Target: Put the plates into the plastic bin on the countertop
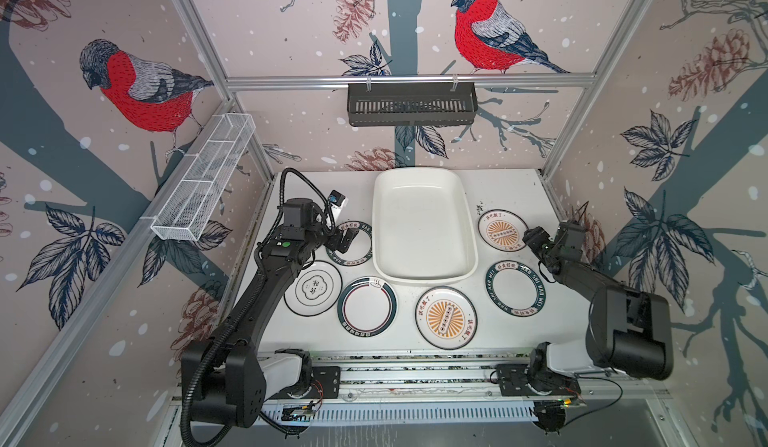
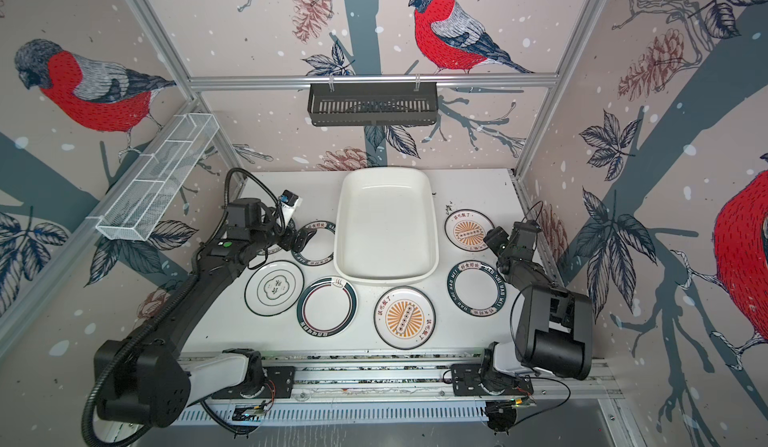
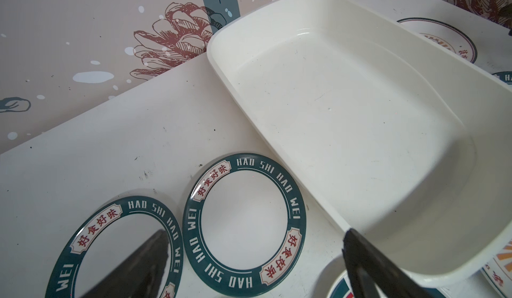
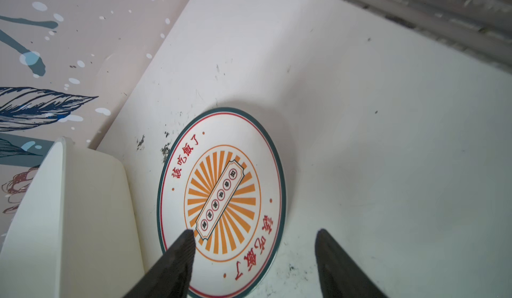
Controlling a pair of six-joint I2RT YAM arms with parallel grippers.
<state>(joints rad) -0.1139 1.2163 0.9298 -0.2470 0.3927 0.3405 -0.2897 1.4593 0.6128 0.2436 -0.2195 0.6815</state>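
Note:
Several plates lie flat on the countertop (image 1: 505, 189) around the empty white plastic bin (image 1: 422, 266). My left gripper (image 3: 256, 231) hangs open above a dark lettered plate (image 3: 245, 219) just left of the bin; a second lettered plate (image 3: 119, 227) lies beside it. My right gripper (image 4: 255, 230) is open and straddles the rim of an orange sunburst plate (image 4: 221, 197) right of the bin: one finger is over the plate, the other over bare countertop. Nearer the front lie a flower-outline plate (image 1: 312, 288), a green-ringed plate (image 1: 367, 307), another sunburst plate (image 1: 445, 317) and a lettered plate (image 1: 515, 288).
A black slotted basket (image 1: 411, 104) hangs on the back rail. A white wire-mesh tray (image 1: 208, 175) is fixed to the left wall. Aluminium rails (image 1: 415, 366) run along the front, and a frame rail (image 4: 443, 14) lies close to the right gripper.

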